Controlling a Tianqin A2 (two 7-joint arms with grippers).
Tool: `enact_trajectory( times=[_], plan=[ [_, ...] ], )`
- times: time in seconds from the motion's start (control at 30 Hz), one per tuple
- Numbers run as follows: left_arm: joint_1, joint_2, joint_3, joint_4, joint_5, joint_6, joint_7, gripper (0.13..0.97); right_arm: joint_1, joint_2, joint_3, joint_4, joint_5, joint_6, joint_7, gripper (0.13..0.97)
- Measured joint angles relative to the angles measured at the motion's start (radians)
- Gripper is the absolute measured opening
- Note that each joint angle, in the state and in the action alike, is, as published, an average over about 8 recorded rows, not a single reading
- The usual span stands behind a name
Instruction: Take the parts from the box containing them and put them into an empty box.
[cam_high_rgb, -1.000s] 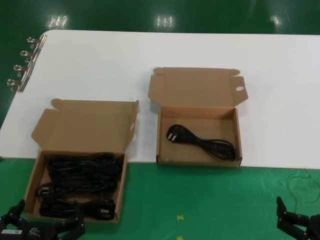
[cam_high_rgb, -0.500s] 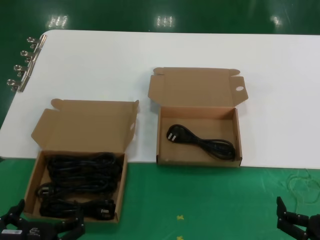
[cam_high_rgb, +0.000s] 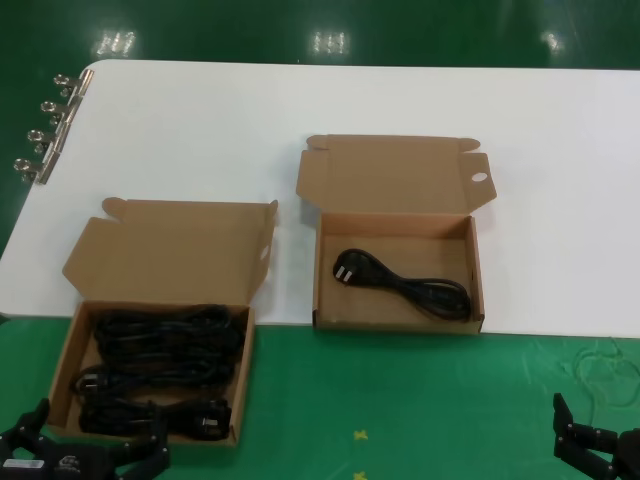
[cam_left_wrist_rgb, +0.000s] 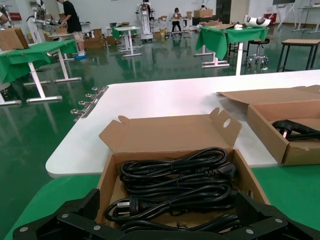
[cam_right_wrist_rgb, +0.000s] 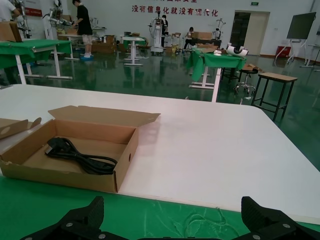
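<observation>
The black rubbery power cords (cam_high_rgb: 155, 365) lie bundled in the shallow brown cardboard box (cam_high_rgb: 62, 385) at the near left, their long axes running across it. The left gripper (cam_high_rgb: 85, 452), fingers spread wide, sits just in front of it, far nearer than the open right gripper (cam_high_rgb: 597, 447).

Left claw (cam_high_rgb: 85, 455) and right claw (cam_high_rgb: 600, 445) cut off by head view's lower edge; bottom cords (cam_left_wrist_rgb: 175, 225) partly hidden.

Boxes (cam_high_rgb: 397, 270) open-topped — raised lids (cam_high_rgb: 390, 174) behind
</observation>
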Motion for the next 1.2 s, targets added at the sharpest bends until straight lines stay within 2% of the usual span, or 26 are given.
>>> enact_trajectory(
  times=[1.2],
  plan=[
    [0.000, 0.000, 0.000, 0.000, 0.000, 0.000, 0.000, 0.966, 0.000, 0.000, 0.000, 0.000, 0.000, 0.000, 0.000, 0.966]
  ],
)
